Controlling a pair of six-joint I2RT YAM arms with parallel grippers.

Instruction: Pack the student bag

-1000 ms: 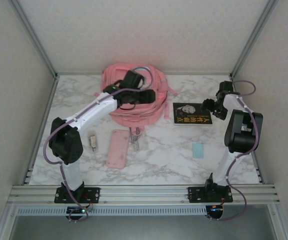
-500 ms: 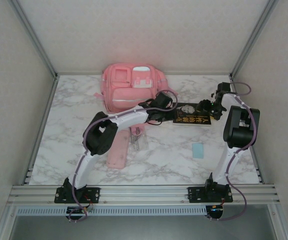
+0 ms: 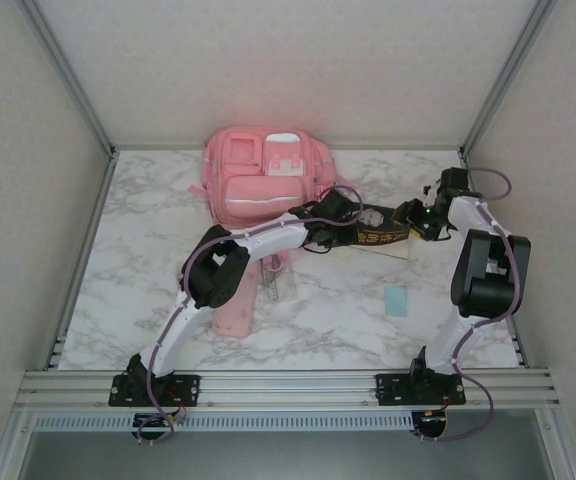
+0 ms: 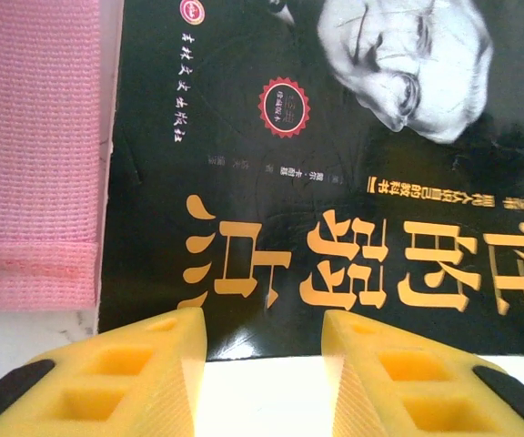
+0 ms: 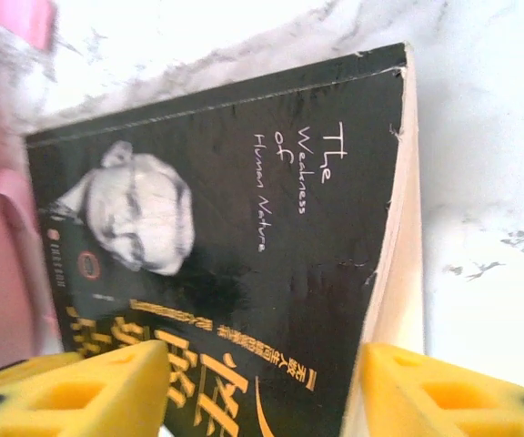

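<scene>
Two grippers work one black book [image 3: 381, 237], so the step in hand looks like picking up the book, not yet loading it. It lies right of the worktop [image 3: 148, 230] middle, between the arms. The left gripper [image 4: 264, 364] sits at the book's near edge, jaws spread with nothing between them. The right gripper [image 5: 262, 391] comes in from the other side, jaws also spread, straddling a corner above the cover with the cream page edge beside one finger. Next move probably calls for one set of jaws to get around the book's thickness and close, then a carry to the student bag [image 3: 263, 185]. The bag sits at the worktop's far edge, left of middle. It is soft, pink and lumpy, with its white-trimmed front pockets facing the top camera. Whether its main opening is unzipped cannot be told. A pink strap [image 4: 35, 137] runs along the book's edge, touching it, and could snag.
</scene>
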